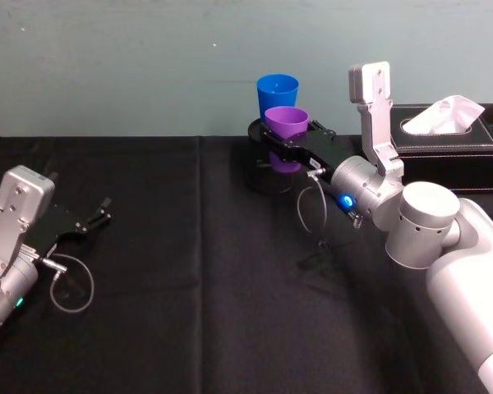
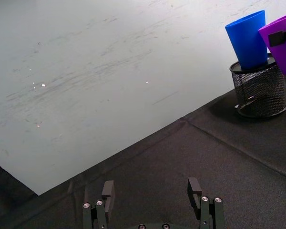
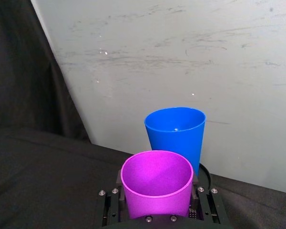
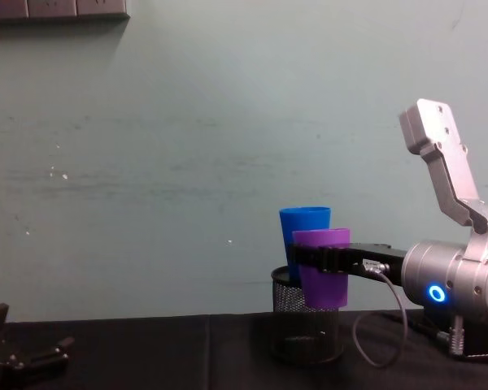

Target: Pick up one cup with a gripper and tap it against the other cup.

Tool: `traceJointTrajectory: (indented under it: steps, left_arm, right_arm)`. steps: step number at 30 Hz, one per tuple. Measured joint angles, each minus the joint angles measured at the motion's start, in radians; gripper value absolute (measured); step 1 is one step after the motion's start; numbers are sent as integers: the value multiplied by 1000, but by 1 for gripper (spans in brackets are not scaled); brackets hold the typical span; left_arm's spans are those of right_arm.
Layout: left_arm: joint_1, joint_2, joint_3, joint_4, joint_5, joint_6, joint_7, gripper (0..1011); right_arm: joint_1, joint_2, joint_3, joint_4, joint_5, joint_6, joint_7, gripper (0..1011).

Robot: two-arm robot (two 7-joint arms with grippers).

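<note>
My right gripper (image 1: pixel 289 141) is shut on the purple cup (image 1: pixel 286 123), holding it upright in the air by its sides. The blue cup (image 1: pixel 278 90) stands just behind it on an upturned black wire-mesh pen holder (image 1: pixel 263 176). From the side, the purple cup (image 4: pixel 322 280) overlaps the blue cup (image 4: pixel 303 221) and hangs over the holder (image 4: pixel 305 329); I cannot tell whether the cups touch. The right wrist view has the purple cup (image 3: pixel 157 183) close in front of the blue cup (image 3: pixel 175 131). My left gripper (image 1: pixel 94 217) rests open at the far left, nothing in it.
A black tissue box (image 1: pixel 452 139) with white tissue stands at the back right, behind my right arm. Black cloth (image 1: pixel 189 279) covers the table up to a pale wall. The left wrist view has the holder (image 2: pixel 258 90) with both cups far off.
</note>
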Motion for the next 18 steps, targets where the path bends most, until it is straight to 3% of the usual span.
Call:
traceJointTrajectory:
  steps: [18]
  left_arm:
    - [0, 0, 0, 0, 0, 0, 0, 1000]
  right_arm:
    - [0, 0, 0, 0, 0, 0, 0, 733]
